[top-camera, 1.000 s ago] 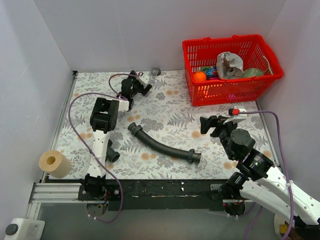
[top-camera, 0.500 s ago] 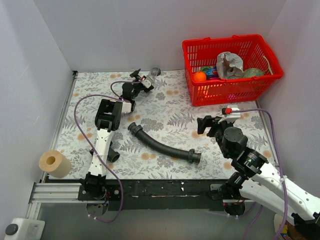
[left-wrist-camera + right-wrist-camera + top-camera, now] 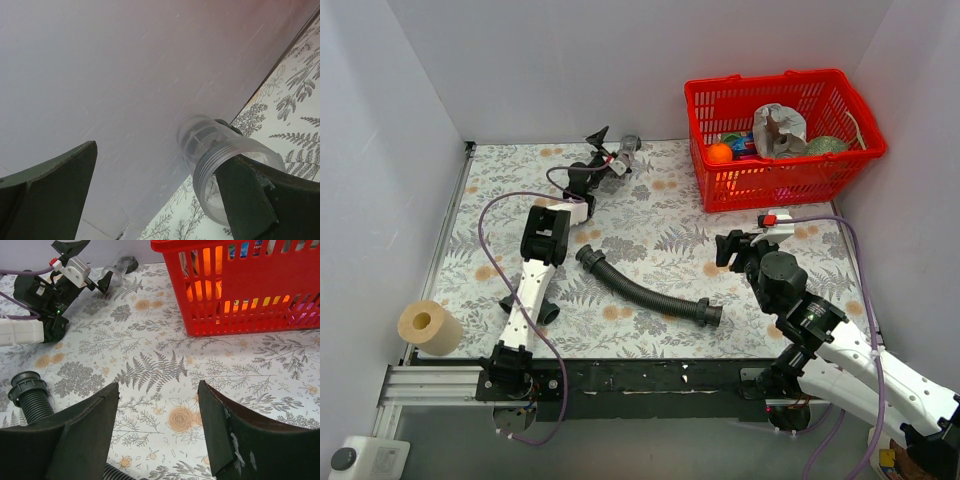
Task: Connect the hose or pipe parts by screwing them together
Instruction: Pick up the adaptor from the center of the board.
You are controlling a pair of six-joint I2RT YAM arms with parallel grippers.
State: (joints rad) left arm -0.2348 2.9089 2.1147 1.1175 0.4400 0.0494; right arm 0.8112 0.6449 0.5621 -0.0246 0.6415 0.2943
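The black ribbed hose (image 3: 642, 293) lies slantwise on the floral mat, with one collar end (image 3: 26, 385) showing left of my right gripper (image 3: 157, 385). This gripper (image 3: 732, 248) hovers open over bare mat, right of the hose, and holds nothing. The dark grey T-shaped fitting (image 3: 546, 308) sits by the left arm's lower link, partly hidden by it. Far back, my left gripper (image 3: 607, 150) is open beside a clear threaded tube (image 3: 222, 170). That tube (image 3: 630, 143) lies just beyond the right finger's (image 3: 250, 200) tip, not between the jaws.
A red basket (image 3: 790, 182) with assorted items stands at the back right, close ahead of my right gripper (image 3: 240, 300). A roll of tissue (image 3: 430, 327) sits at the near left edge. White walls enclose the mat, and purple cables trail from both arms.
The left arm has stretched farther back toward the clear tube by the wall. The right gripper has shifted slightly left, and its jaws have narrowed a little.
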